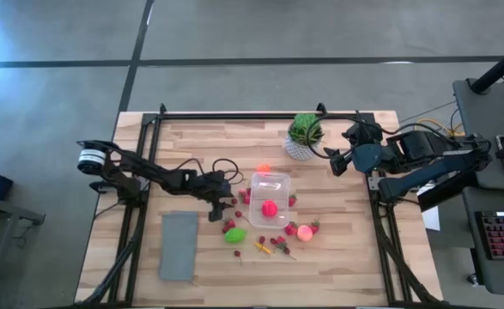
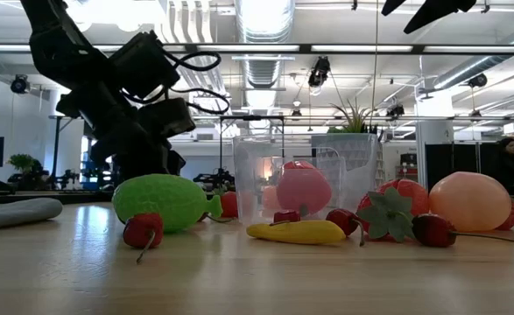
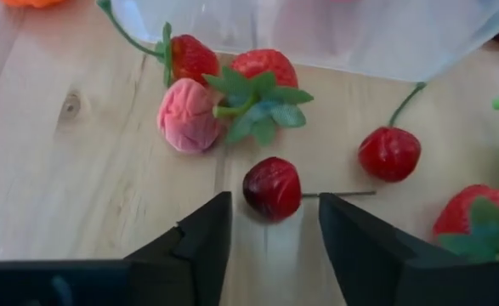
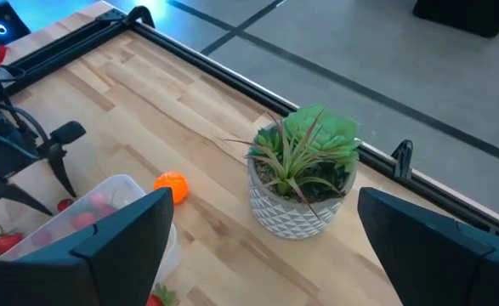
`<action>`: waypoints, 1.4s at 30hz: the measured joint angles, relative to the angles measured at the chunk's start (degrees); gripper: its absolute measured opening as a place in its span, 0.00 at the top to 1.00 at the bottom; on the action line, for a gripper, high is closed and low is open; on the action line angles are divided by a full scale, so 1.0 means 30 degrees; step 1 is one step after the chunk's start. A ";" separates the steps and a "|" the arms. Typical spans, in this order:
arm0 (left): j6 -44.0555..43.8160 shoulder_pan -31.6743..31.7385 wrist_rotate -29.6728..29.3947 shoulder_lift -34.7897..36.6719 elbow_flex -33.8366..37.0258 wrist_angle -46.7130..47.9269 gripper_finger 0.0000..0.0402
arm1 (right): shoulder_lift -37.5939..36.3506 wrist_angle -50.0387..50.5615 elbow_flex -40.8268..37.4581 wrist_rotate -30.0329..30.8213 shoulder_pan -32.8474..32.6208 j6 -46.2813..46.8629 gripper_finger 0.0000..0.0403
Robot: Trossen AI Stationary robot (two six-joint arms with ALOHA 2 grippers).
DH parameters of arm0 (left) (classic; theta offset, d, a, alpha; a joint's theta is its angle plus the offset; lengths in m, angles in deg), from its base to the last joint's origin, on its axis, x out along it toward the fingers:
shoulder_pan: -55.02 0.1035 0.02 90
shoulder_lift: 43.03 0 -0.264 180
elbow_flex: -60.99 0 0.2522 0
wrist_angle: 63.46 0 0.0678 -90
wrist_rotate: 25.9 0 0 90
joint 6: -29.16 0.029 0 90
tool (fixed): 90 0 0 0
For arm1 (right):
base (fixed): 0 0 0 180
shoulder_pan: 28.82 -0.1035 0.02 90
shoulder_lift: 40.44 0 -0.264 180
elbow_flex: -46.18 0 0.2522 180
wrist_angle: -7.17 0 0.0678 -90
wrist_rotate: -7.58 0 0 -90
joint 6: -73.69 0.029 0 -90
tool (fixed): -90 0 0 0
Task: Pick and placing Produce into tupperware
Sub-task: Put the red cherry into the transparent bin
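The clear tupperware [image 1: 256,184] stands mid-table with a pink piece [image 1: 270,208] inside. Loose produce lies around it: a green piece [image 1: 234,235], an orange-pink ball [image 1: 304,231], yellow bits [image 1: 262,248] and an orange ball [image 1: 264,169]. My left gripper [image 3: 275,223] slants down just left of the tub, closing. A dark red cherry [image 3: 272,189] lies on the wood just ahead of its fingertips, in line with the gap. Beyond it lie a pink berry [image 3: 186,115], strawberries [image 3: 266,68] and a red cherry [image 3: 389,153]. My right gripper [image 1: 342,163] hangs open, high at the far right.
A green spiky potted plant [image 1: 304,136] stands at the far edge, right of centre, just left of my right gripper. A flat grey rectangle [image 1: 179,245] lies near the left front. Black frame rails [image 1: 148,172] run along the table's left, right and far edges.
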 joint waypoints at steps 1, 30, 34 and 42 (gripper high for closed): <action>-0.0010 0.0000 -0.0007 -0.0083 -0.0004 -0.0085 0.62 | 0.0000 0.0000 0.0000 0.0000 0.0000 0.0004 0.09; -0.0032 -0.0007 -0.0576 -0.1310 -0.1304 0.0069 0.72 | 0.0000 -0.0007 0.0000 -0.0004 0.0000 0.0007 0.09; -0.0028 -0.0007 -0.0572 -0.1326 -0.1399 0.0053 0.80 | 0.0000 0.0007 0.0000 -0.0007 0.0000 0.0007 0.09; -0.0032 -0.0007 -0.0561 -0.1105 -0.1393 0.0263 0.86 | 0.0000 0.0029 0.0000 -0.0006 0.0000 0.0007 0.09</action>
